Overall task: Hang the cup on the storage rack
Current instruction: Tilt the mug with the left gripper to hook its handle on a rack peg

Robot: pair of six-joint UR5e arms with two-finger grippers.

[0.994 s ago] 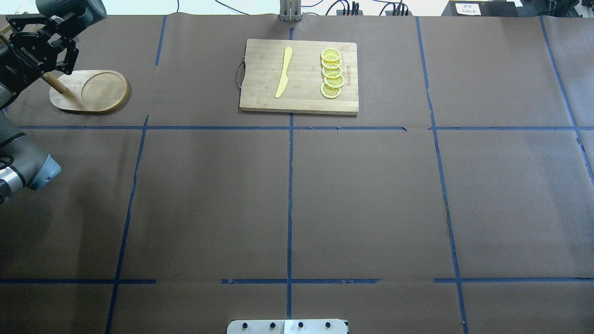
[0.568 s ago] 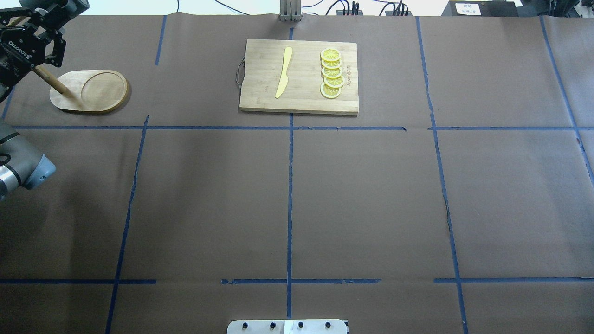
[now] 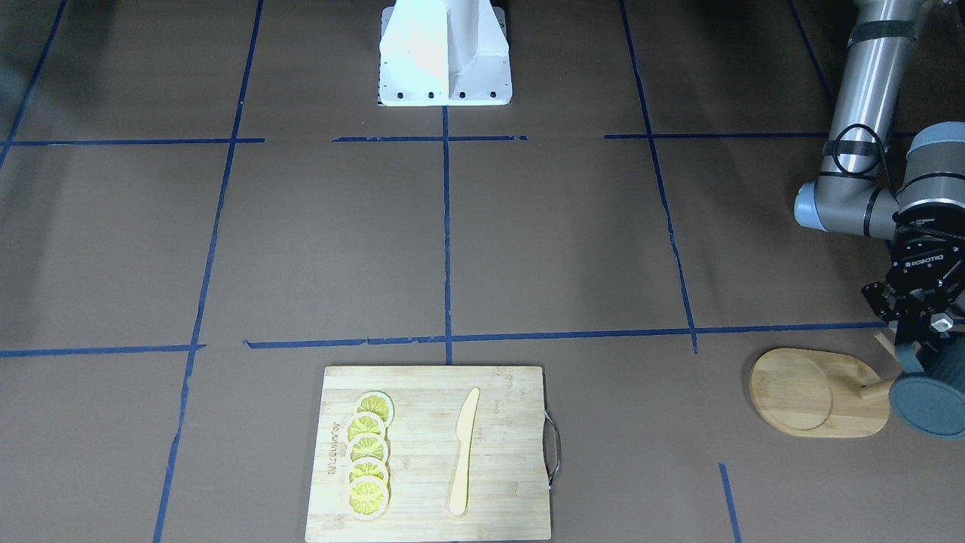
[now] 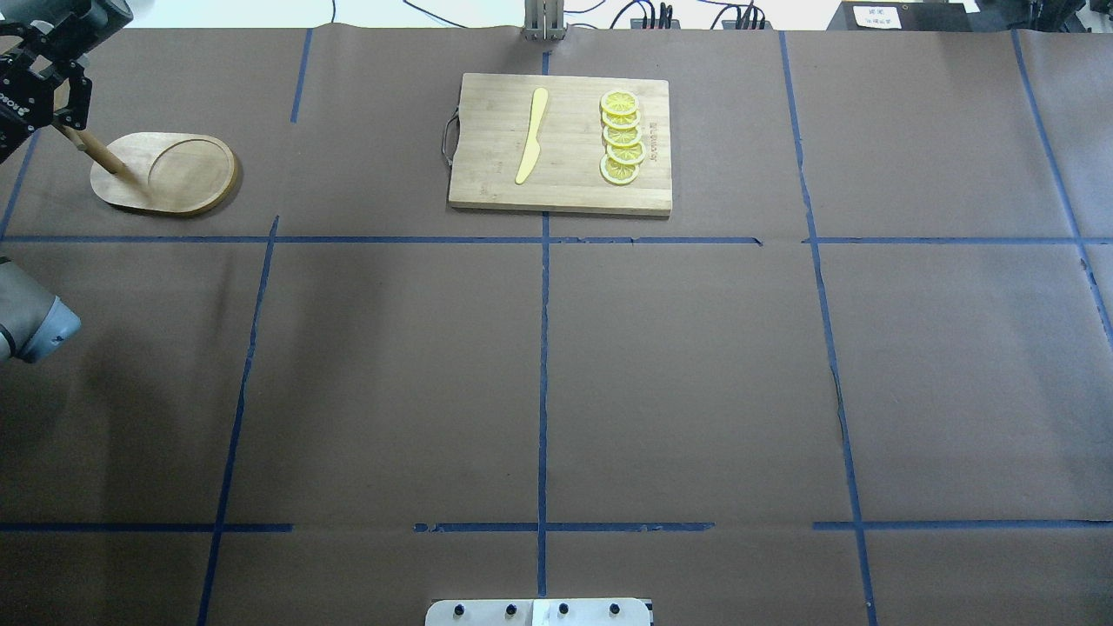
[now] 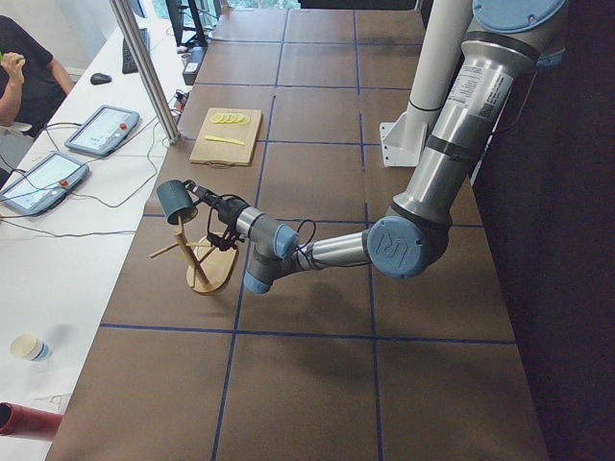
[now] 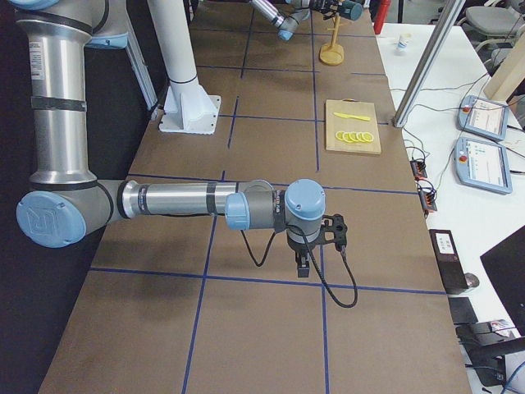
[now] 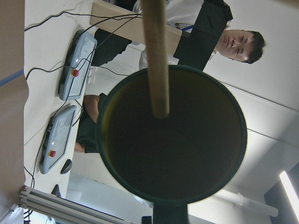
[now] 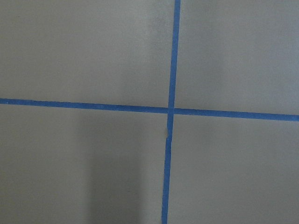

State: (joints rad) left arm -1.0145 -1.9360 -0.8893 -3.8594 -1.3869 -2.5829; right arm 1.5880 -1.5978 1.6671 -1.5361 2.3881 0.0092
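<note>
Your left gripper (image 3: 921, 353) holds the dark teal-grey ribbed mug (image 3: 931, 407) up at the light bamboo peg rack (image 3: 799, 392).
Its fingers are clamped on the mug, off the table at the far left. In the wrist view a rack dowel (image 7: 156, 56) crosses the mug's mouth. Your right gripper (image 6: 302, 267) hangs over the brown paper-covered table (image 6: 271, 328); you cannot tell whether its fingers are apart or together.

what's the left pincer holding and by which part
The left pincer holds the cup at its open end, by the handle.
</note>
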